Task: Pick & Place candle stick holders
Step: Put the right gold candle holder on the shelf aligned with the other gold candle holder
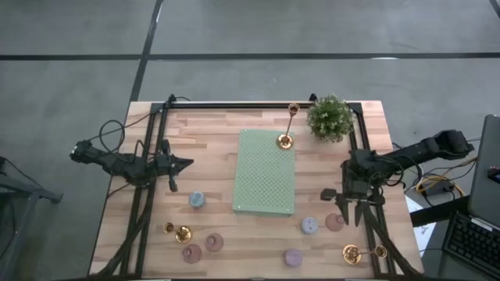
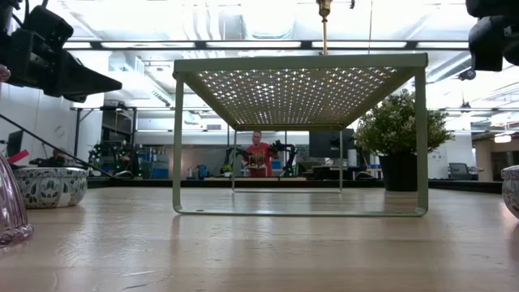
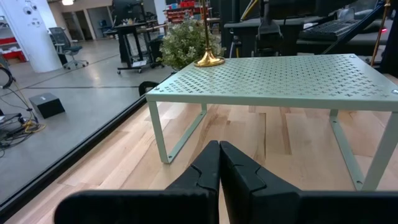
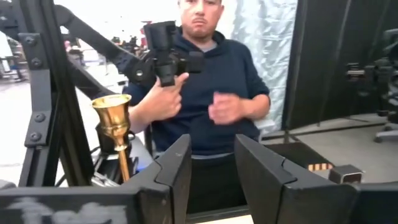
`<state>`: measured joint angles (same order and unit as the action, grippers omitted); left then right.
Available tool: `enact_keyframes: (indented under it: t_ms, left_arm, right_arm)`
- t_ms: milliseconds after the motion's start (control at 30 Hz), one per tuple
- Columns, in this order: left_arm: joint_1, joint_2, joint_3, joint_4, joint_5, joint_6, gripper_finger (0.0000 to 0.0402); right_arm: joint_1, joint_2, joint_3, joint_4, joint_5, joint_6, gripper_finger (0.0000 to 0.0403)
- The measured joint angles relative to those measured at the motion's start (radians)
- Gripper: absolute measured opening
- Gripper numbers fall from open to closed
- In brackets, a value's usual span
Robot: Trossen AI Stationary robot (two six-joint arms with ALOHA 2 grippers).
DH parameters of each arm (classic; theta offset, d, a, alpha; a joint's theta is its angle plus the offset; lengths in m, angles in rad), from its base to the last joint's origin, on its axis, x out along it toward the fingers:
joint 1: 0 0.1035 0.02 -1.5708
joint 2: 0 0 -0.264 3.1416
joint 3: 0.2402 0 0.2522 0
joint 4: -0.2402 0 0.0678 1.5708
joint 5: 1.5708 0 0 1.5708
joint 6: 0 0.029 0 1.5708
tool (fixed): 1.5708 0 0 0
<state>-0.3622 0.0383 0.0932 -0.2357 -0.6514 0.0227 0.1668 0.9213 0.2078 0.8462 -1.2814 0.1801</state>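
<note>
One tall gold holder (image 1: 287, 129) stands upright.

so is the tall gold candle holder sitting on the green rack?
Touching. The left wrist view shows the tall gold candle holder's round base resting flat on the green rack's perforated top near its far corner, with no gap beneath it.

Place: robotics lab in a big open hall
Floor: bare grey concrete (image 1: 312, 31) with dark seams
Bench: wooden table (image 1: 211, 140) ringed by a black metal frame (image 1: 234, 104)
Ceiling: long strip lights (image 2: 243, 45) and exposed beams
Background: desks, monitors (image 2: 328, 144), office chair (image 3: 62, 43), more robot arms
People: one standing in red (image 2: 259, 154), one in a dark hoodie (image 4: 211, 81) holding a robot control arm's handle
</note>
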Motion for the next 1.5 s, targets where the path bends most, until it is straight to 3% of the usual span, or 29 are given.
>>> enact_keyframes:
  t_ms: [300, 667, 933, 1133, 1500]
  left_arm:
    - [0.000, 0.000, 0.000, 0.000, 0.000, 0.000, 0.0014]
    - [0.000, 0.000, 0.000, 0.000, 0.000, 0.000, 0.0014]
    - [0.000, 0.000, 0.000, 0.000, 0.000, 0.000, 0.0014]
    - [0.000, 0.000, 0.000, 0.000, 0.000, 0.000, 0.0014]
    - [0.000, 0.000, 0.000, 0.000, 0.000, 0.000, 0.0014]
  right_arm:
    - [0.121, 0.066, -0.012, -0.002, 0.157, -0.001, 0.0098]
    - [0.182, 0.158, -0.015, -0.003, 0.149, -0.050, 0.0081]
    - [0.259, 0.234, -0.015, -0.004, 0.103, -0.382, 0.0070]
    - [0.290, 0.235, -0.015, 0.000, 0.046, -0.339, 0.0069]
    - [0.335, 0.273, -0.015, -0.001, 0.046, -0.353, 0.0069]
